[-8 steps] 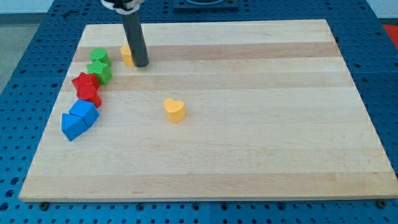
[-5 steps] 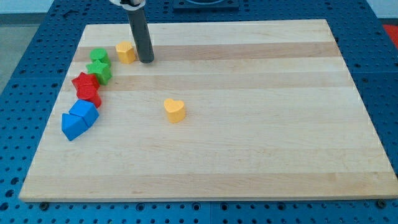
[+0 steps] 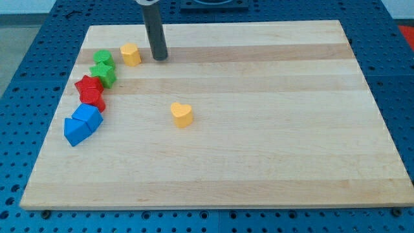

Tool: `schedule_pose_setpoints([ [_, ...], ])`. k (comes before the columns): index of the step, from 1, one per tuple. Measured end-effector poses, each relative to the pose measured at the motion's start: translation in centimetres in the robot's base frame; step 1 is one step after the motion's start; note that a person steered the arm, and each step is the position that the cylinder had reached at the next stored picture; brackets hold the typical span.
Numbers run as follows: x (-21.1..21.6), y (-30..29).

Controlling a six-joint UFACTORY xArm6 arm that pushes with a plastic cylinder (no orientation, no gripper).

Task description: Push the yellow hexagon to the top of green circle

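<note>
The yellow hexagon (image 3: 130, 54) sits near the board's top left, just right of and slightly above the green circle (image 3: 102, 58). A small gap separates them. My tip (image 3: 159, 57) rests on the board to the right of the yellow hexagon, clear of it by a short gap. The rod rises straight up out of the view's top.
A green star (image 3: 105, 73) lies just below the green circle. Two red blocks (image 3: 89, 90) and two blue blocks (image 3: 81, 123) run down the board's left edge (image 3: 58, 123). A yellow heart (image 3: 182, 114) sits near the board's middle.
My tip has moved right and slightly up, away from the yellow hexagon. The hexagon slid a little left early on and now stands uncovered and still.
</note>
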State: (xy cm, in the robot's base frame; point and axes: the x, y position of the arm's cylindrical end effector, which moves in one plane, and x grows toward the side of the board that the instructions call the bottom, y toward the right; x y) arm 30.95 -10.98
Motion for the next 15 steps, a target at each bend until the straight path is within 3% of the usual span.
schedule_pose_setpoints([
  [1,1.5,-0.9],
  [6,0.1,-6.3],
  [10,-3.2,-1.5],
  [15,-3.3,-7.5],
])
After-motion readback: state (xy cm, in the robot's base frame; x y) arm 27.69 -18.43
